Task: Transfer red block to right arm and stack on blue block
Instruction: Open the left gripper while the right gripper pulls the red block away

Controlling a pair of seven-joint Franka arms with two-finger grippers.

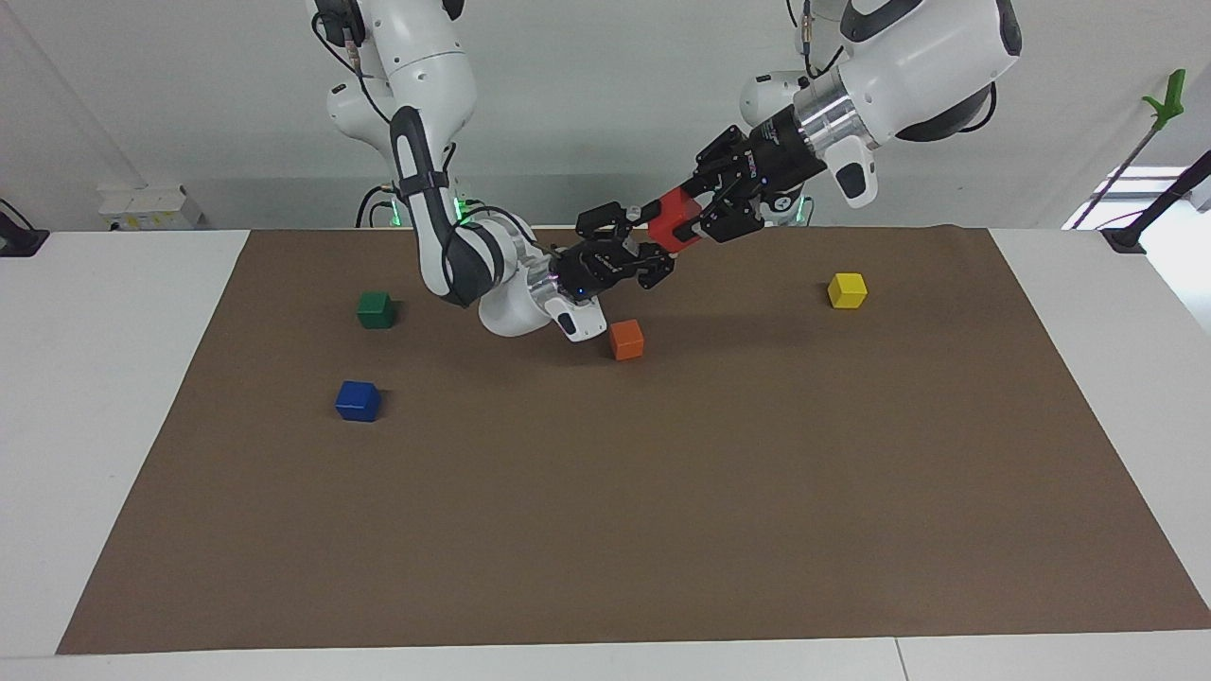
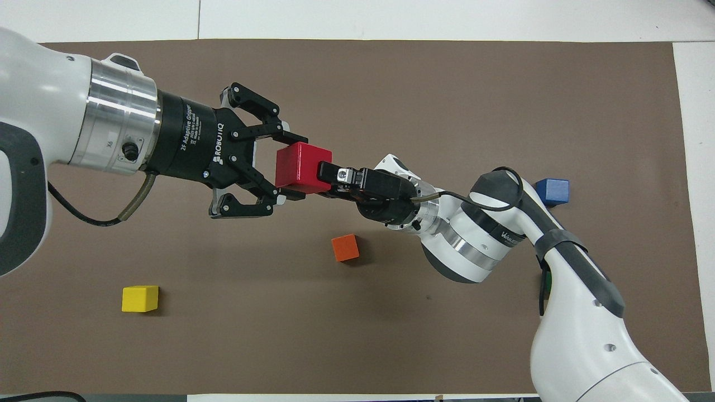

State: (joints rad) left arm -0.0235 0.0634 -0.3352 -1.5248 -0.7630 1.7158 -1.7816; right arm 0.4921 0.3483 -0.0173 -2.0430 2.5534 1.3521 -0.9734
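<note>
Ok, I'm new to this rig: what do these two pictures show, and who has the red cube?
Two white robot arms stand at a table with a brown mat. One picture faces them across the table; the other looks down from above their end. A blue block, green block, orange block and yellow block lie apart on the mat. The red block is in the air between both grippers: the right gripper has its jaws shut on it; the left gripper is around its other end.
</note>
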